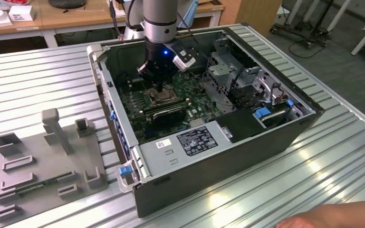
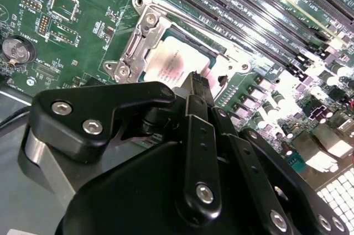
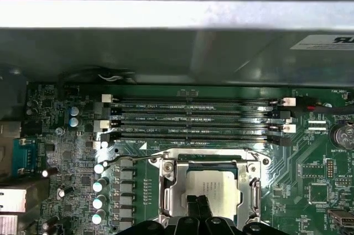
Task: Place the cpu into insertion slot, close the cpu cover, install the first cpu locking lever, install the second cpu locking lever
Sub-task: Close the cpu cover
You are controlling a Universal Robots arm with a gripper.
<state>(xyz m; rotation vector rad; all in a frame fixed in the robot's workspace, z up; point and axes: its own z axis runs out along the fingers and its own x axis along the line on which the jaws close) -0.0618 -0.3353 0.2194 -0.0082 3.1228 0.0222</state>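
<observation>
Exterior view: the black two-fingered tool (image 1: 161,89) hangs inside the open grey computer case (image 1: 246,156), just over the square silvery-framed insertion slot (image 1: 160,98).

Second wrist view: the tool's fingers are closed together and hold nothing. Their tips are at the thin silvery-tan square cpu (image 2: 171,61), which is seated under the silvery metal-frame cpu cover (image 2: 145,27).

First wrist view: the cover frames the chip on all sides.

The chip looks light, stiff and fragile, so it should be handled by its edges only.

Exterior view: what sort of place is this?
Probably a lab or workshop bench: an open computer case lies on a ribbed metal table, a grey parts holder beside it, wooden desks beyond.
</observation>
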